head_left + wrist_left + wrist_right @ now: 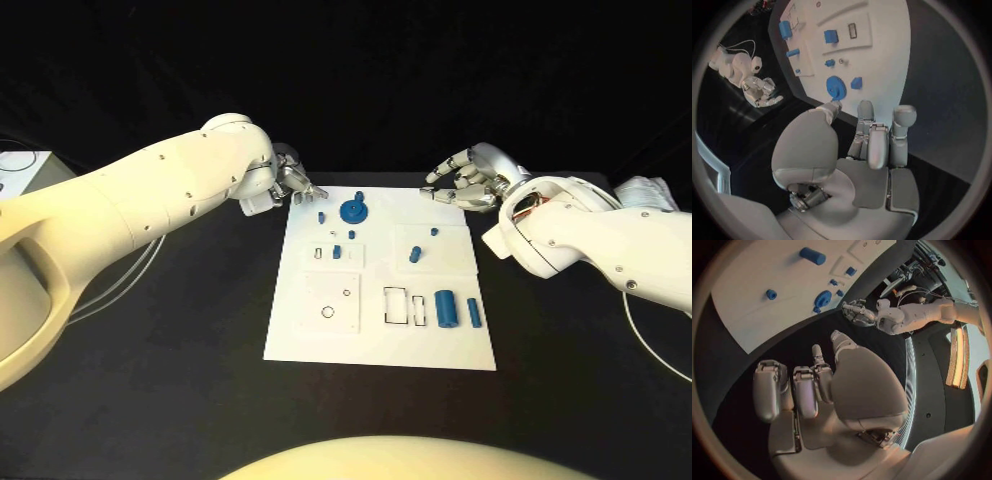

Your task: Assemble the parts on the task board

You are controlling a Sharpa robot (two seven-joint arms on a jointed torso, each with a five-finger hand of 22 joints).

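Observation:
The white task board (378, 335) lies in the middle of the black table. At its far end stands a large round blue part (353, 210) with a small blue piece (320, 214) beside it. More small blue pieces (415, 253) sit mid-board, and two blue cylinders (446, 309) lie near its right edge. My left hand (293, 183) hovers off the board's far left corner, fingers apart and holding nothing. My right hand (464, 183) hovers off the far right corner, fingers loosely bent and holding nothing. In the left wrist view the hand (870, 145) sits short of the round part (836, 87). The right wrist view has its hand (811, 390) off the board (761, 295).
Outlined rectangular slots (397, 305) and a small round hole (329, 311) mark the board's near half. A white box (22, 170) with cables sits at the table's far left. A pale object (645, 188) lies at the far right. Black table surrounds the board.

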